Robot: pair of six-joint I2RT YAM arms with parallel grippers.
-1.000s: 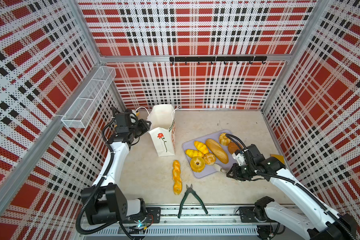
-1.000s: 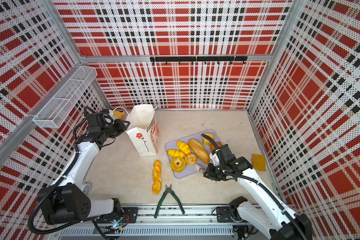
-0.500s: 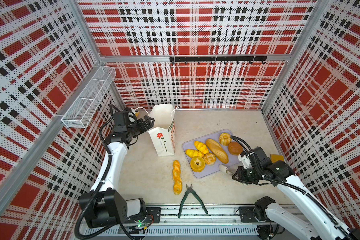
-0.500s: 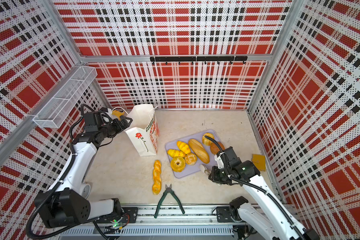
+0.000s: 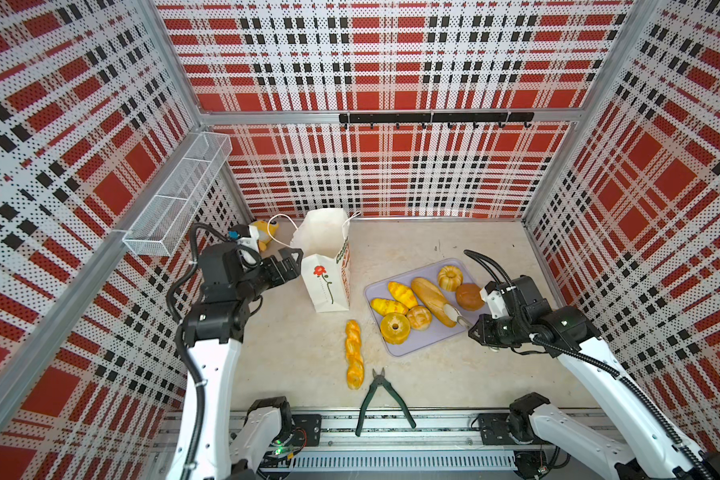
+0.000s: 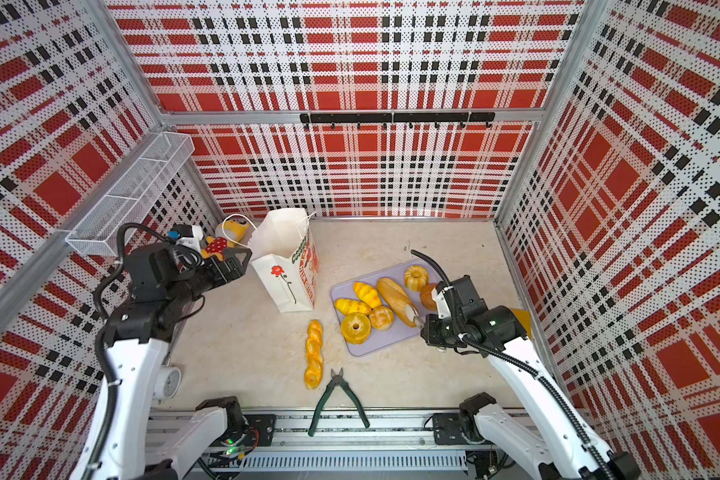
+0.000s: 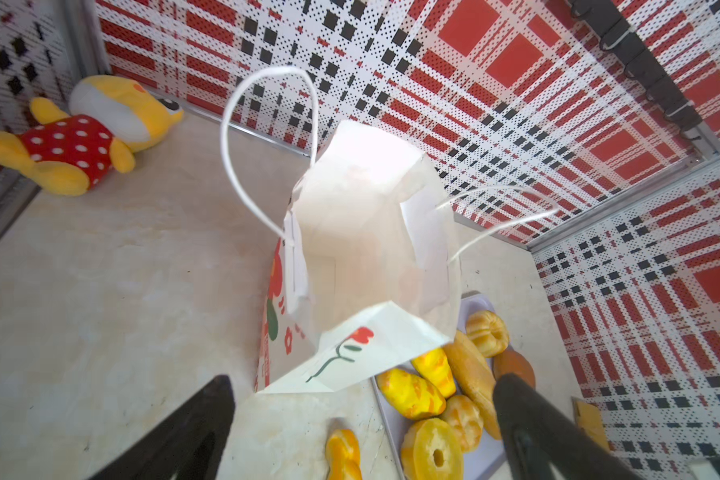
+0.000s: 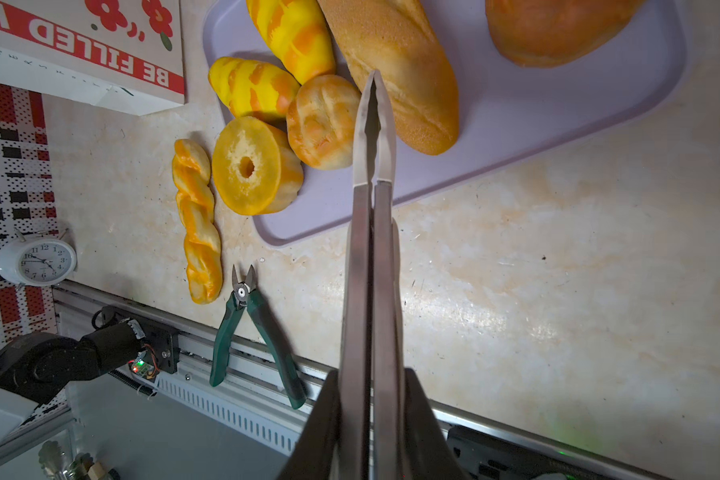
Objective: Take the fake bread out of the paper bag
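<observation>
The white paper bag (image 5: 327, 270) (image 6: 285, 276) stands upright at the back left; in the left wrist view the paper bag (image 7: 371, 249) gapes open with nothing visible inside. My left gripper (image 5: 292, 262) (image 7: 364, 380) is open just left of it, holding nothing. Fake bread lies on the lilac tray (image 5: 427, 345): a long loaf (image 5: 432, 296), ring (image 5: 395, 328), fluted cake (image 5: 449, 278), buns and croissants. A twisted braid (image 5: 354, 353) lies on the table. My right gripper (image 5: 476, 328) (image 8: 371, 378) is shut on metal tongs (image 8: 373, 124), whose closed, empty tips hang beside the loaf.
A yellow plush doll (image 7: 84, 137) lies in the back-left corner. Green pliers (image 5: 381, 395) lie at the front edge near the braid. A white clock (image 6: 168, 380) stands front left, a yellow block (image 6: 520, 320) by the right wall, and a wire basket (image 5: 175, 203) hangs on the left wall.
My left gripper has opened beside the bag's rim. My right arm has raised the tongs a little, still over the tray by the loaf.
</observation>
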